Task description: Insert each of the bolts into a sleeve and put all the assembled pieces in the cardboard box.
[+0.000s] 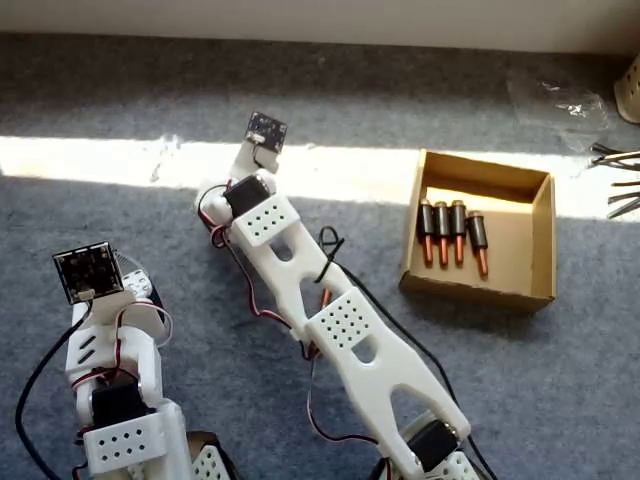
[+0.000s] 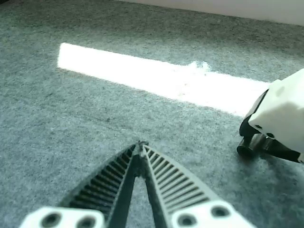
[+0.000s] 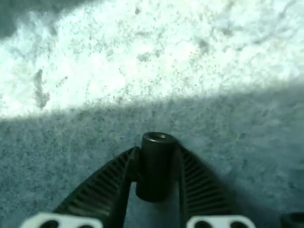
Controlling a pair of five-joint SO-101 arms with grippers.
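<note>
My right gripper (image 3: pixel 156 151) is shut on a short black sleeve (image 3: pixel 156 172), which stands upright between the ribbed fingers just above the grey carpet, at the edge of a sunlit strip. The right arm (image 1: pixel 340 320) stretches from the front right toward the middle left of the floor. My left gripper (image 2: pixel 140 145) is shut with nothing in it and points low over the carpet at the front left. The cardboard box (image 1: pixel 540 235) sits at the right and holds several assembled pieces (image 1: pixel 451 232), black sleeves with copper bolt ends, side by side.
A bright band of sunlight (image 1: pixel 120 160) crosses the carpet. A clear plastic bag (image 1: pixel 558 100) and some dark tools (image 1: pixel 620 180) lie at the far right edge. Part of the right arm (image 2: pixel 280 116) stands close beside my left gripper.
</note>
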